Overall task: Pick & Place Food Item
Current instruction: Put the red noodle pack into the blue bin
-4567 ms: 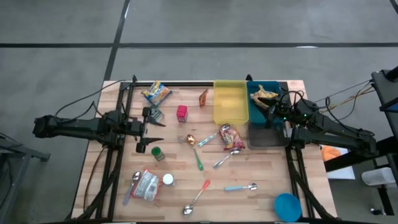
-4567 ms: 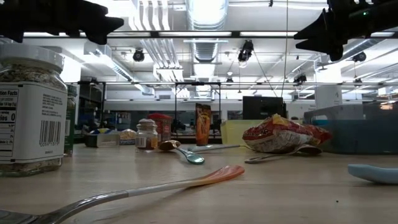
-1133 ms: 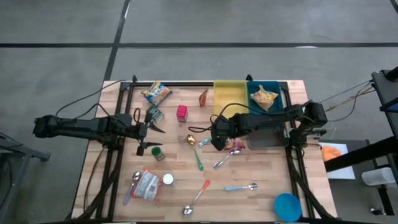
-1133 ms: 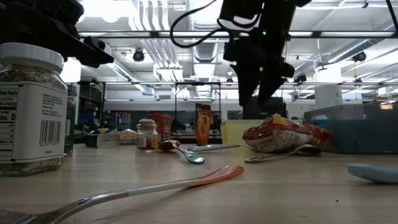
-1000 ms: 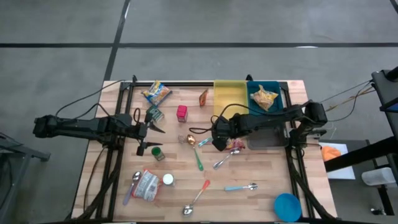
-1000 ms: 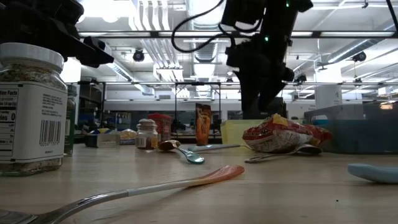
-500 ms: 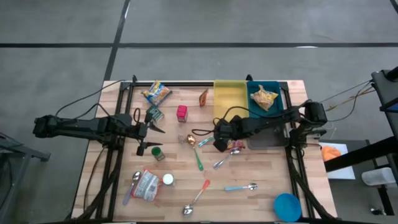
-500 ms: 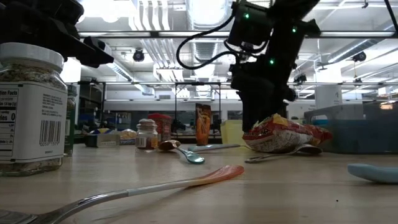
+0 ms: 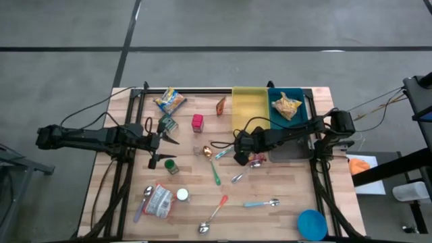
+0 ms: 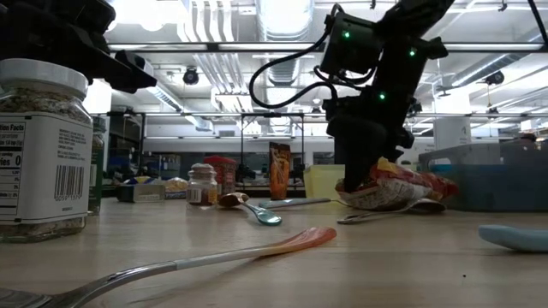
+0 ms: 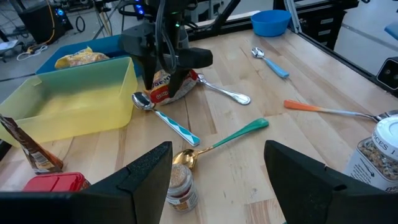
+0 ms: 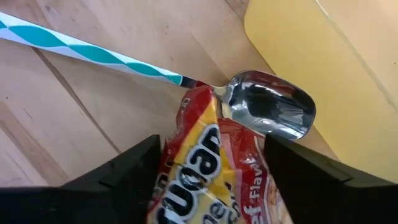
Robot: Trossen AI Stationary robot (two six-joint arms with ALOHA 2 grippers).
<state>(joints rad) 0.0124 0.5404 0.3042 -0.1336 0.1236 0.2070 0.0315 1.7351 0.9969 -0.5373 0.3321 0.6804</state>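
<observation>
A red and yellow snack bag (image 9: pixel 256 152) lies flat on the table in front of the yellow bin (image 9: pixel 250 111). The bowl of a teal-striped spoon (image 12: pixel 267 109) rests beside the bag's end. My right gripper (image 9: pixel 241 154) is down over the bag's left end (image 10: pixel 381 184). It is open, with one finger (image 12: pixel 134 180) on each side of the bag (image 12: pixel 211 168). A second snack bag (image 9: pixel 287 105) lies in the blue bin (image 9: pixel 302 106). My left gripper (image 11: pixel 227 186) waits open and empty, raised over the table's left side. My right gripper comes at the snack bag's left end (image 12: pixel 205 124) from above, slanting steeply down, with its fingers on either side of that end. Whether the fingers touch the bag cannot be told. The bag lies on the table.
Several spoons lie across the table's middle and near part, one (image 9: pixel 244 171) beside the bag. A green-lidded jar (image 9: pixel 171 166), a red box (image 9: pixel 197 122), a brown packet (image 9: pixel 221 106), a snack bag (image 9: pixel 169 100), a lying jar (image 9: pixel 160 200) and a blue bowl (image 9: pixel 312 223) stand around.
My right gripper has come down from above the blue bin until its fingers stand over the snack bag's left end at table height. The bag has stayed where it lay.
</observation>
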